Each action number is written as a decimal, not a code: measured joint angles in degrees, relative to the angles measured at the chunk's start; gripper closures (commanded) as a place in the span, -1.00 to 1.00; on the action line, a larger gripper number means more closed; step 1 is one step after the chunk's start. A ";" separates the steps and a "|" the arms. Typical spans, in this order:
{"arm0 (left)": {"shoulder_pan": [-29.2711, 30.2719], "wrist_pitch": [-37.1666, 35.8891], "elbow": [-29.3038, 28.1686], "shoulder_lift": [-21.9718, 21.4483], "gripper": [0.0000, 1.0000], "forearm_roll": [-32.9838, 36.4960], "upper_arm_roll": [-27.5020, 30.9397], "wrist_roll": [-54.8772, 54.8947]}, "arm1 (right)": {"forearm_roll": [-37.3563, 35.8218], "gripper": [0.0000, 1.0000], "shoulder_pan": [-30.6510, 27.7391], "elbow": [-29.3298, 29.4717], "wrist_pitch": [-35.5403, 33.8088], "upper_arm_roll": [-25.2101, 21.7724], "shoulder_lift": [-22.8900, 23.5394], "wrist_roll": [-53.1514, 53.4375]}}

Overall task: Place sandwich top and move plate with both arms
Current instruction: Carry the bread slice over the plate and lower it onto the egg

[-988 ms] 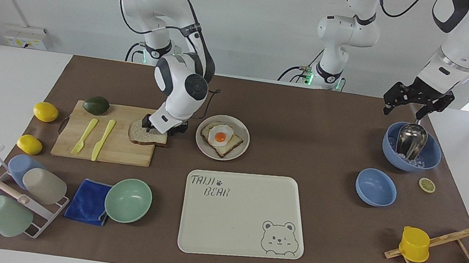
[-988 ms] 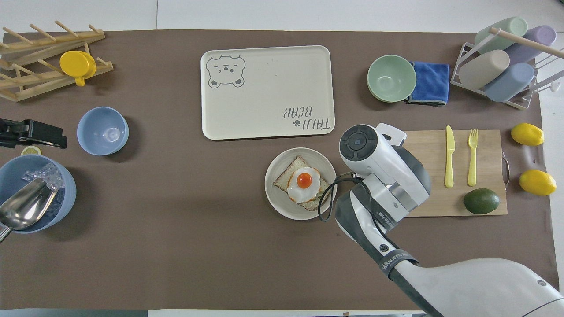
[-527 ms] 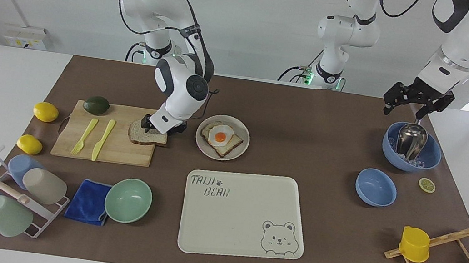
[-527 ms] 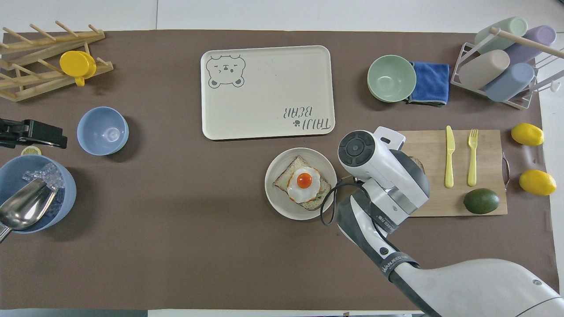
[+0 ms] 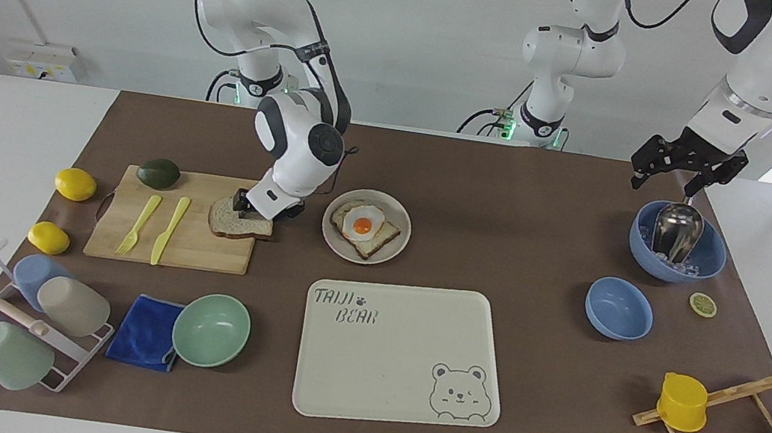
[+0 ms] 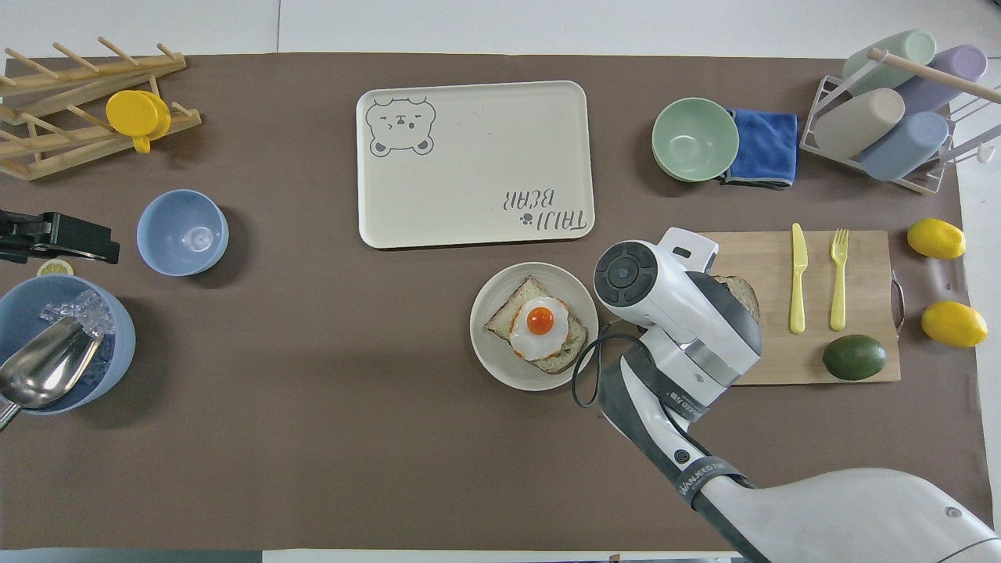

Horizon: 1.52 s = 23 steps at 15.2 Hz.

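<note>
- The right end effector (image 5: 265,208) was closing on the sandwich top (image 5: 239,223) on the cutting board (image 5: 200,251), beside the plate (image 5: 398,237).
- The left end effector (image 5: 687,170) waited over the ice bowl (image 5: 709,254); its fingers were fully open.

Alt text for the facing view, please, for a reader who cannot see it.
The right gripper is closing on the sandwich top at the cutting board edge, beside the plate holding egg toast. The left gripper waits over the ice bowl.

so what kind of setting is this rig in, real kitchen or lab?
Most likely a lab bench staged as a kitchen: a brown mat covers a plain white table, against a bare white wall. Props are laid out neatly: cutting board, cup rack, bear tray. There's no sink or stove in view.
</note>
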 measured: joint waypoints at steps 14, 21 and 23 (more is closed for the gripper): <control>0.01 0.00 0.00 0.00 -1.00 0.00 0.47 0.00 | 3.58 1.00 4.27 25.77 -22.10 15.10 7.13 6.05; 0.02 0.00 -0.18 0.00 -1.00 0.00 0.63 0.00 | 4.41 1.00 4.51 24.48 -15.65 15.08 9.25 9.17; 0.02 0.00 -0.48 -0.04 -1.00 0.00 0.63 0.00 | 5.09 1.00 4.51 23.87 -14.16 15.08 9.28 9.64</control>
